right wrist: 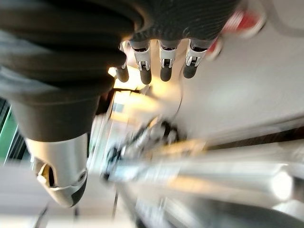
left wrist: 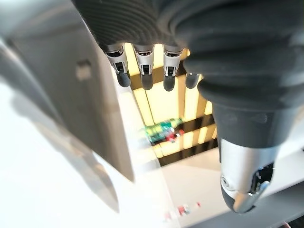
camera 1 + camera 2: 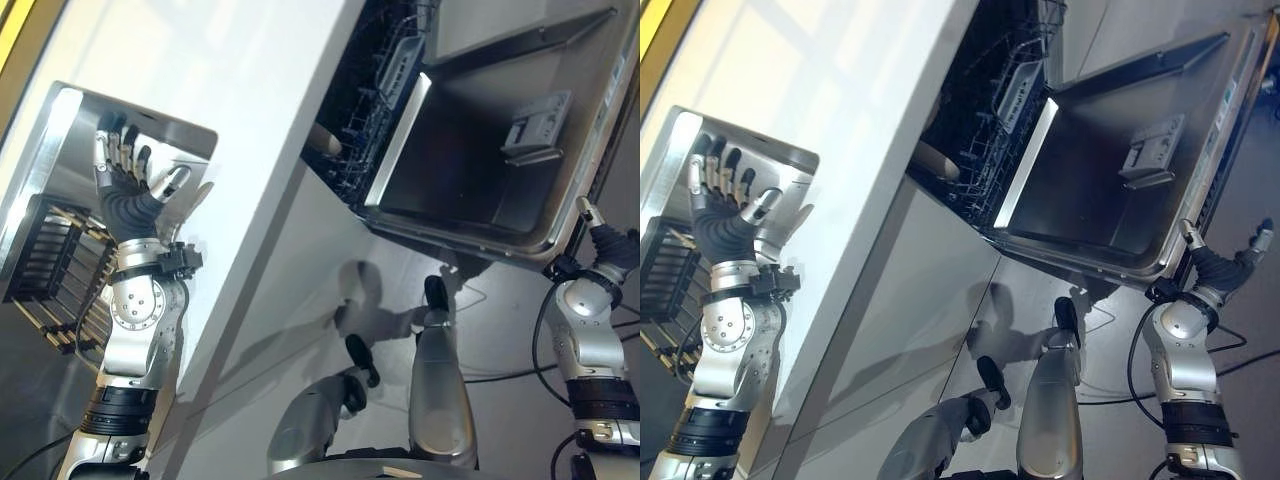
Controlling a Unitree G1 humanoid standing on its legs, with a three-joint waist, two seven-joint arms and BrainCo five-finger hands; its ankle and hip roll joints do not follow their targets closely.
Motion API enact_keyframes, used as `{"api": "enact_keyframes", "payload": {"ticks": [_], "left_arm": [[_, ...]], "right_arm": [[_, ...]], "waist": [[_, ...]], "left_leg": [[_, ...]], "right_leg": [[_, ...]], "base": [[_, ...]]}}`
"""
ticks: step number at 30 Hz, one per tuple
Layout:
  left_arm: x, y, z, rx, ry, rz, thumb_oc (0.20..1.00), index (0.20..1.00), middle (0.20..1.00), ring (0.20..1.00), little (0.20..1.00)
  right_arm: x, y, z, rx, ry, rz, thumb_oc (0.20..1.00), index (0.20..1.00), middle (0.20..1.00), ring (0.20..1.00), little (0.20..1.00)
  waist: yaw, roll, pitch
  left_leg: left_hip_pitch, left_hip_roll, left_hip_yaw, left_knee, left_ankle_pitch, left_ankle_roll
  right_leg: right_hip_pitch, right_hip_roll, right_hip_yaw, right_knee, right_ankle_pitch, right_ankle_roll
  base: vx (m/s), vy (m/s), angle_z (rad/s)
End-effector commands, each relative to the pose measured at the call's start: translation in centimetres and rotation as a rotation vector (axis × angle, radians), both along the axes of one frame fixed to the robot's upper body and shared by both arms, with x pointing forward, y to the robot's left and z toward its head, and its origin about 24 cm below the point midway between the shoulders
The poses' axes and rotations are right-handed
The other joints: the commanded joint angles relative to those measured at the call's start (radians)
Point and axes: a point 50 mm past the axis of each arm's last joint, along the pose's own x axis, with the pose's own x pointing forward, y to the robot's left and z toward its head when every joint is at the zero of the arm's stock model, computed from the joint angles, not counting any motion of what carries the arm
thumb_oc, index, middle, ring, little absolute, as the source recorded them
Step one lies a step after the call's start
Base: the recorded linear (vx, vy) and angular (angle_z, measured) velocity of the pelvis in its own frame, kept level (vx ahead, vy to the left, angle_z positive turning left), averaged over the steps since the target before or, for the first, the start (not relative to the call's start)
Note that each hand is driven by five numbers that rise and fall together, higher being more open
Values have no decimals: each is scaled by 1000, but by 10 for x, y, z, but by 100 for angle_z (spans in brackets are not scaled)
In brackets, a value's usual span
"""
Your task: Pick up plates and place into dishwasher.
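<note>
1. One dishwasher (image 3: 480, 130) stands open under the white counter (image 3: 220, 60), its one door (image 3: 490, 150) folded down and its one visible wire rack (image 3: 375, 90) inside the tub.
2. One pale, round-edged thing (image 3: 322, 140), perhaps a plate standing on edge, sits at the near end of the rack; I cannot tell for sure what it is or which way its long axis runs.
3. One steel sink (image 3: 60, 140) is sunk into the counter, with one dark slatted drying rack (image 3: 45, 265) beside it.
4. The left hand (image 3: 130, 175) reaches up over the sink's edge, forearm upright, palm toward the basin, fingers (image 2: 145, 71) spread and nearly straight, thumb (image 2: 244, 190) held apart; it holds nothing.
5. The right hand (image 3: 1225, 262) is raised just beside the outer corner of the open door, wrist bent outward; its fingers (image 1: 164, 64) hang straight and relaxed, thumb (image 1: 61, 183) apart, nothing in its grasp.
6. The door's inner face carries one detergent box (image 3: 535, 125), and the door's long edge runs along the counter.
</note>
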Motion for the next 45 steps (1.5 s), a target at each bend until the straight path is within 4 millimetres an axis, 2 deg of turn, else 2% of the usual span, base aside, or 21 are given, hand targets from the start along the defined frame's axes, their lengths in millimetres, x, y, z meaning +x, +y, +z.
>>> {"api": "enact_keyframes", "payload": {"ticks": [1, 4, 9, 12, 17, 19, 21, 24, 26, 30, 34, 41, 45], "left_arm": [[-7, -10, -2, -44, -59, 18, 1000, 1000, 1000, 1000, 1000], [-6, -14, -3, -57, -60, 17, 1000, 1000, 1000, 1000, 1000], [-3, -18, -2, -80, -64, 8, 1000, 1000, 1000, 1000, 1000], [-1, -23, -2, -58, -56, -16, 1000, 1000, 1000, 1000, 1000], [4, -35, -5, -42, -49, -26, 1000, 1000, 1000, 1000, 1000], [3, -38, -4, -20, -64, -44, 1000, 1000, 1000, 1000, 1000], [3, -41, -2, -1, -72, -58, 1000, 1000, 1000, 1000, 1000], [4, -44, 2, 16, -76, -81, 1000, 1000, 1000, 1000, 1000], [6, -45, 4, 15, -69, -85, 1000, 1000, 1000, 1000, 1000], [5, -40, 5, 15, -75, -87, 1000, 1000, 1000, 1000, 1000], [7, -32, 8, 11, -71, -85, 1000, 1000, 1000, 1000, 1000], [7, -17, 11, -9, -68, -80, 1000, 1000, 1000, 1000, 1000], [6, -9, 9, -22, -61, -85, 1000, 1000, 1000, 1000, 1000]], "right_arm": [[-19, -2, 16, -103, -150, -203, 1000, 1000, 1000, 1000, 1000], [-28, -4, -2, -15, -148, -280, 1000, 1000, 1000, 1000, 1000], [-34, -15, -42, 242, -152, -292, 1000, 1000, 1000, 1000, 1000], [-29, -14, -47, 313, -216, -216, 1000, 1000, 1000, 1000, 1000], [9, 1, -24, 379, -395, 82, 1000, 1000, 1000, 1000, 1000], [29, 16, -6, 374, -469, 243, 1000, 1000, 1000, 1000, 1000], [37, 23, 5, 358, -512, 310, 1000, 1000, 1000, 1000, 1000], [53, 36, 37, 287, -588, 452, 1000, 1000, 1000, 1000, 1000], [62, 47, 62, 210, -629, 611, 1000, 1000, 1000, 1000, 1000], [65, 65, 93, 67, -689, 854, 1000, 1000, 1000, 1000, 1000], [55, 87, 121, -93, -757, 1101, 1000, 1000, 1000, 1000, 1000], [44, 110, 133, -227, -695, 1395, 1000, 1000, 1000, 1000, 1000], [42, 114, 134, -229, -657, 1440, 1000, 1000, 1000, 1000, 1000]], "waist": [[-56, 99, 48], [-68, 120, 48], [-79, 151, 48], [-70, 171, 48], [-55, 213, 48], [-39, 226, 48], [-28, 230, 48], [-12, 232, 48], [-7, 232, 48], [-3, 225, 48], [-7, 210, 48], [-13, 190, 48], [-9, 180, 48]], "left_leg": [[-136, 21, -40, 128, 23, -18], [-143, 12, -32, 113, 29, -18], [-161, -1, -25, 108, 29, -20], [-203, -6, -33, 140, 23, -15], [-299, -19, -50, 200, 13, -17], [-348, -21, -59, 241, 1, -17], [-381, -17, -62, 274, -11, -15], [-424, -11, -65, 321, -29, -11], [-441, -11, -71, 338, -37, -10], [-465, -5, -74, 361, -43, -8], [-456, -1, -75, 353, -34, -9], [-397, -5, -83, 309, -10, -16], [-341, -9, -95, 277, -1, -19]], "right_leg": [[16, -44, 19, 104, -117, 20], [-1, -47, 38, 97, -106, 26], [-40, -47, 63, 94, -97, 32], [-86, -51, 68, 148, -114, 24], [-196, -53, 72, 254, -157, 7], [-243, -54, 72, 300, -182, 1], [-273, -56, 73, 336, -196, -4], [-320, -57, 65, 396, -217, -10], [-340, -55, 63, 420, -229, -14], [-362, -53, 60, 443, -238, -16], [-357, -50, 51, 440, -231, -16], [-294, -48, 42, 396, -219, -18], [-232, -56, 32, 358, -209, -19]], "base": [[19, 92, -16], [35, 76, -17], [27, 44, -10], [-35, -59, -4], [-56, -62, 12], [-78, -128, 13], [-66, -150, 6], [-44, -137, 10], [-16, -66, 5], [-21, -41, 4], [-7, -3, -14], [19, 48, 4], [48, 76, 3]]}}
